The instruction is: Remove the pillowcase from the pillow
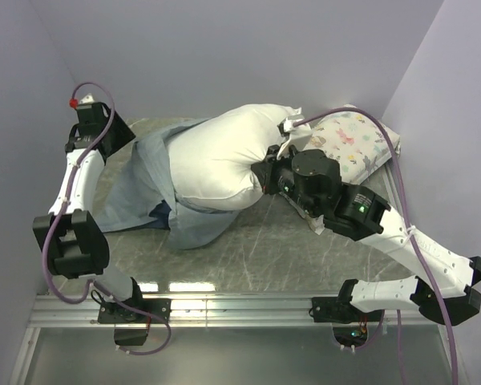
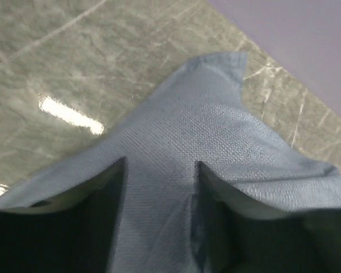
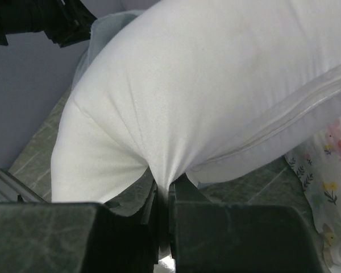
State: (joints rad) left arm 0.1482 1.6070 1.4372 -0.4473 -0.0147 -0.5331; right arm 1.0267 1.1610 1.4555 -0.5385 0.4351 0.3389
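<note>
White arm links [image 1: 76,172]; black joints; purple cables [image 1: 433,265]; green LEDs.

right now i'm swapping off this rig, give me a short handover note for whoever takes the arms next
Left gripper: jaws open around a fold of the grey-blue fabric pillowcase, at the far left of the grey marbled table.
Right gripper: jaws shut on a pinch of the plump white pillow at its right end.
Where things are: most of the pillow is bare; the pillowcase is bunched around its left end and spread on the table to the left. A cream floral-print pillow lies far right, beside the white one.
Done: pillow largely drawn out.
Left: pull the two apart until the last end comes free of the pillowcase.
</note>
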